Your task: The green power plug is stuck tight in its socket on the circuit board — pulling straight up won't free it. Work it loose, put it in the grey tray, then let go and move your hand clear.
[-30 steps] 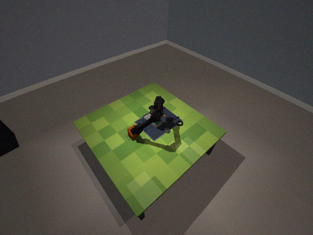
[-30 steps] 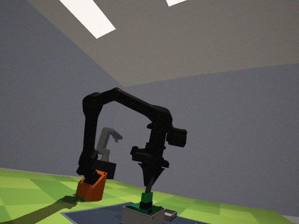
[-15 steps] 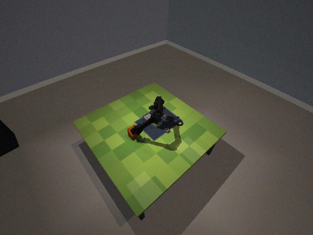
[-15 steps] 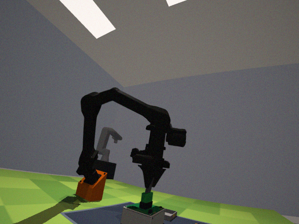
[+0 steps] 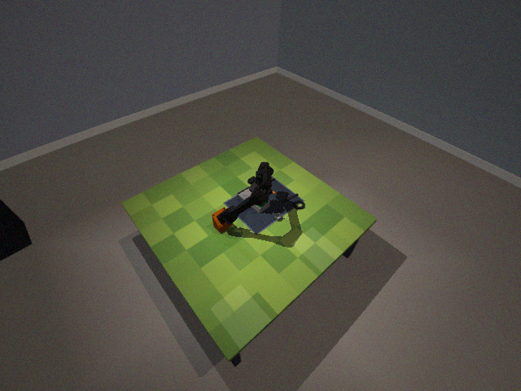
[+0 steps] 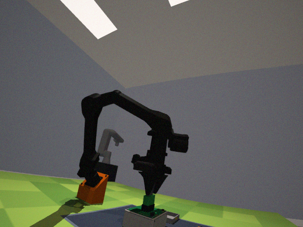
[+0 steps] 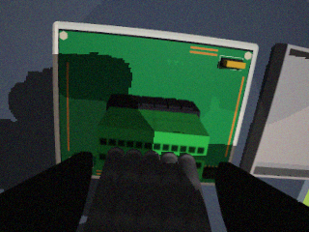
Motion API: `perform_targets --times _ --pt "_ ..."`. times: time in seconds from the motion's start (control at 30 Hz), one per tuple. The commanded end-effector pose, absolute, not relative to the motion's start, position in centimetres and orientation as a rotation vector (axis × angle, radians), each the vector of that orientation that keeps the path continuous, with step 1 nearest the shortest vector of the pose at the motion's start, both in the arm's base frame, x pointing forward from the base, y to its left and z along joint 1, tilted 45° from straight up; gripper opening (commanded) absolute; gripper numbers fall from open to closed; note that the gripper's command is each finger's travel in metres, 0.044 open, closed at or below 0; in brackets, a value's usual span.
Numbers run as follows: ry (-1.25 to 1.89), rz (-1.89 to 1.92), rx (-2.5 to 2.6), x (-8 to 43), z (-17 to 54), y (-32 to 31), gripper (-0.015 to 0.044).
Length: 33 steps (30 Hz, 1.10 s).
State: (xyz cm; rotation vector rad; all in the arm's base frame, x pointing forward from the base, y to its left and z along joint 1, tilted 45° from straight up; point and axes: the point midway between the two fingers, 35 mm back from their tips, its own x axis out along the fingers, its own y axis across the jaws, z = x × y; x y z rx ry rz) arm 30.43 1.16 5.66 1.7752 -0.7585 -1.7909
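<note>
The green power plug (image 6: pixel 148 199) (image 7: pixel 154 130) is standing in its black socket (image 6: pixel 147 207) (image 7: pixel 161 103) on the circuit board (image 6: pixel 134 209) (image 7: pixel 159 72); the gripper (image 6: pixel 151 193) (image 7: pixel 156 168) is around its top, partly open, with narrow gaps at the plug's sides, so it grips nothing; dark wires (image 7: pixel 150 198) come up between the fingers; the grey tray (image 5: pixel 244 194) (image 6: pixel 174 221) (image 7: pixel 270 171) lies beside the board, on the blue mat (image 5: pixel 257 225) (image 6: pixel 97 218) (image 7: pixel 29 48).

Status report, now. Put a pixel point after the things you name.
Gripper (image 6: pixel 151 193) (image 7: pixel 156 168) open. Green plug (image 6: pixel 148 199) (image 7: pixel 181 140) on black socket (image 6: pixel 147 207) (image 7: pixel 169 104). Cable bundle (image 7: pixel 152 198) between fingers. Grey tray (image 5: pixel 244 193) (image 6: pixel 175 220) (image 7: pixel 263 111) beside board (image 6: pixel 132 209) (image 7: pixel 159 58).
</note>
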Motion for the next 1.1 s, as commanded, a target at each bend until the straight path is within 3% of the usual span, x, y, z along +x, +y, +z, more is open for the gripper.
perform_targets --times 0.0,0.3,1.07 --pt "-0.757 -1.786 1.773 30.4 5.6 1.0 0.0225" --pt "-0.757 -1.786 1.773 30.4 5.6 1.0 0.0" --pt "-0.817 -1.733 1.718 30.5 6.5 2.9 0.0"
